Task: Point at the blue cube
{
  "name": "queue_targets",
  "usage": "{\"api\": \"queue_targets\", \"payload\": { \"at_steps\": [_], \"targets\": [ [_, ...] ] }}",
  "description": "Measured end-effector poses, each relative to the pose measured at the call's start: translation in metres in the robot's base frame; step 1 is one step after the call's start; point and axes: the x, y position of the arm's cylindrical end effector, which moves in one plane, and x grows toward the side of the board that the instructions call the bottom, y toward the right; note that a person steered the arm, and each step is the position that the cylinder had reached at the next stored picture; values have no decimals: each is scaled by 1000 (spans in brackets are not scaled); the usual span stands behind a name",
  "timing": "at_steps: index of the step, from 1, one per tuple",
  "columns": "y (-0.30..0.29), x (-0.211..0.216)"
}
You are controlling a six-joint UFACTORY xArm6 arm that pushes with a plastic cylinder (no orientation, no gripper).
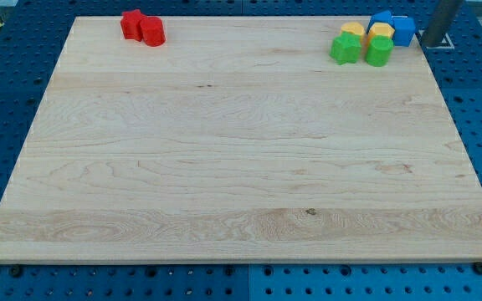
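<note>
Wooden board [224, 150], my bare tip [431, 43] just right of blue cube [402, 30], green blocks [360, 49] near.

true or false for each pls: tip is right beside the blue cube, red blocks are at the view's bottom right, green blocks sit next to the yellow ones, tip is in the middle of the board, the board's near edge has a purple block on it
1. My tip is just to the view's right of the blue cube. True.
2. The red blocks are at the view's bottom right. False: they sit at the view's top left of the board.
3. The green blocks sit next to the yellow blocks. True, just below them in the view.
4. My tip is in the middle of the board. False: it is at the view's top right corner.
5. A purple block lies on the near edge. False: none shows.
</note>
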Motion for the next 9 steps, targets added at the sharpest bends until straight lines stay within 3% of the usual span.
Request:
{"api": "queue_targets", "payload": {
  "at_steps": [4,6,7,9],
  "targets": [
    [0,-1],
    [-2,-46],
    [-2,-48],
    [-7,-7]
  ]
}}
